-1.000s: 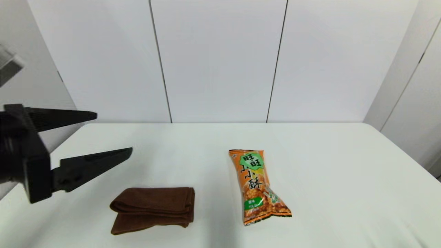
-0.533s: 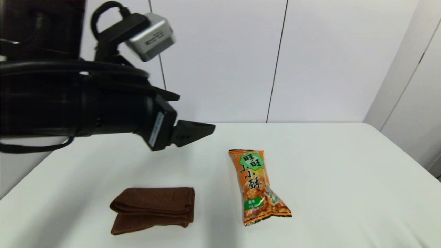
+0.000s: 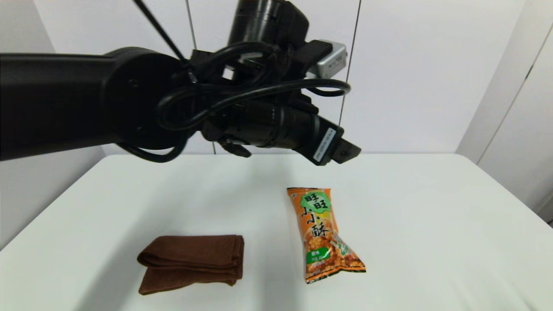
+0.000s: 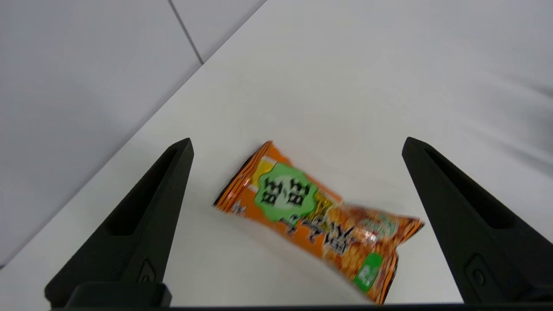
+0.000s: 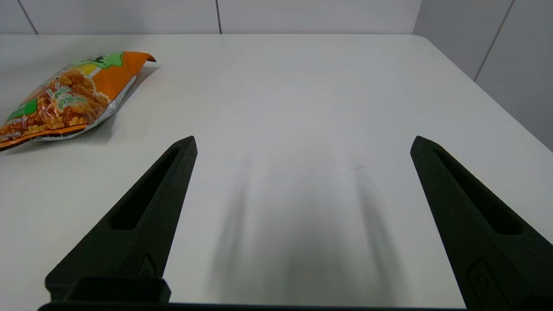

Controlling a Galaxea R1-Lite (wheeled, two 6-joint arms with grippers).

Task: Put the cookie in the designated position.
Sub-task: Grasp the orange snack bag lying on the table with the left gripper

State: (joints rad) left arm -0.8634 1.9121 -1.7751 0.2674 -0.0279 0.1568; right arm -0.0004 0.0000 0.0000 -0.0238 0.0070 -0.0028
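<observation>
The cookie, a long orange snack bag with a green label, lies flat on the white table, right of centre. My left arm reaches across from the left and ends high over the bag's far end. In the left wrist view the left gripper is open, and the cookie lies on the table far below, between its fingers. The right gripper is open low over bare table, with the cookie off to its side. No mark on the tabletop shows the designated position.
A folded brown towel lies on the table to the left of the bag, near the front edge. White wall panels stand behind the table's far edge. The table's right edge runs close to the right gripper.
My left arm has swung in from the left edge, rightward and upward across the table, until its gripper hangs over the bag. Bag and towel have not moved.
</observation>
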